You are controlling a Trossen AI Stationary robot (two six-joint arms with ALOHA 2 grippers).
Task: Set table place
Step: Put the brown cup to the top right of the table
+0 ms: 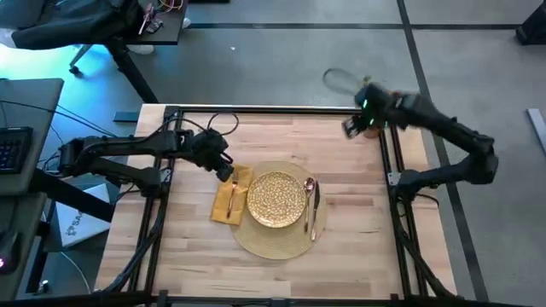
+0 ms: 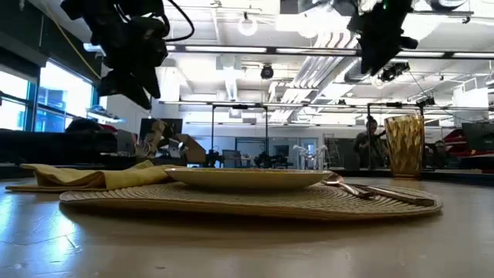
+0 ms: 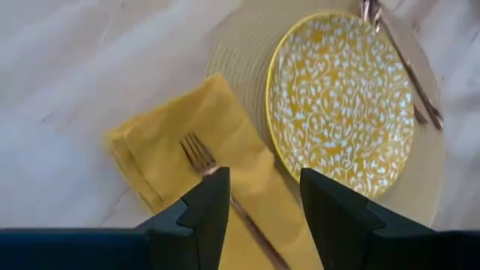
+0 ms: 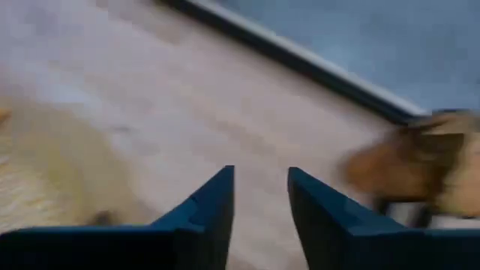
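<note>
On the placemat (image 1: 275, 241), near the middle of the table (image 1: 188, 256), I see the gold plate (image 1: 276, 199), with spoon and knife (image 1: 311, 205) just beside it. Left of the plate, the napkin (image 1: 230, 196) carries a fork (image 3: 196, 154). My left gripper (image 1: 223, 167) hovers above the napkin, fingers spread and empty. Far right of the plate, my right gripper (image 1: 351, 128), parted too, hangs by the amber glass (image 2: 404, 145), mostly hidden from overhead and blurred at the wrist.

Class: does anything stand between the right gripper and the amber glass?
Nothing visible does. The right gripper hangs open near the table's far right corner, with the amber glass close beside it; only bare wood shows between them.
</note>
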